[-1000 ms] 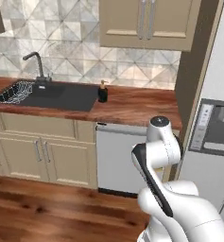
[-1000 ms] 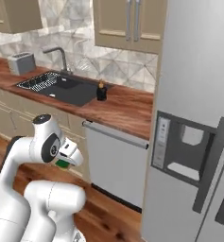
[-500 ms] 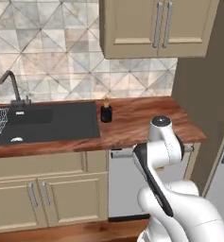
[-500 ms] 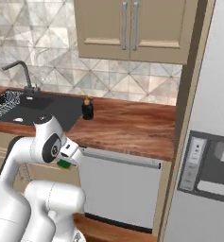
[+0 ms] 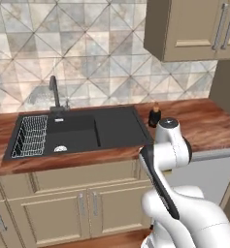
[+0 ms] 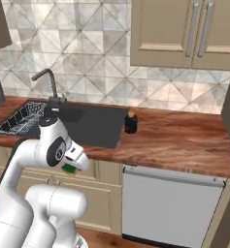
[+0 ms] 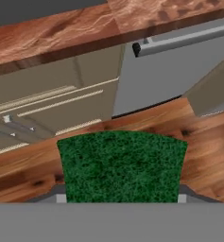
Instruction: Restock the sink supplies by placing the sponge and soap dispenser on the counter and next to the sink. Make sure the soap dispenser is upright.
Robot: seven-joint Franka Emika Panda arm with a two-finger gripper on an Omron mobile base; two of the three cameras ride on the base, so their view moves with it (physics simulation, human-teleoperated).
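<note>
The gripper (image 7: 118, 201) holds the flat green sponge (image 7: 121, 166) high over the wood floor. The small black soap bottle (image 6: 131, 121) stands upright on the red-brown wooden counter (image 6: 184, 138), beside the dark sink (image 5: 77, 130). No writing shows.

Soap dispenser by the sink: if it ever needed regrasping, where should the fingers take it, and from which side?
Grip the soap dispenser around its squat dark body, below the pump nozzle, coming in level from the counter's front edge. It stands upright beside the sink, so a side grasp would likely keep it vertical. The nozzle on top looks too small and uneven to pinch, and the wall close behind blocks the rear.
</note>
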